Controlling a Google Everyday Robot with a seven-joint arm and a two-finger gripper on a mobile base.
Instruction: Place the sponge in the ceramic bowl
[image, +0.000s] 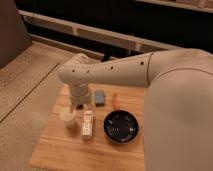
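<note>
The blue-grey sponge lies on the wooden table, near its far edge. The glossy dark ceramic bowl stands to the right of it and closer to me, with nothing inside. My gripper hangs from the white arm's wrist and points down at the table, to the left of the bowl and the sponge, touching neither. It looks open with nothing in it.
A small white cup stands just left of the gripper. A thin orange object lies between sponge and bowl. My bulky white arm covers the table's right side. Beyond the table's left edge is speckled floor.
</note>
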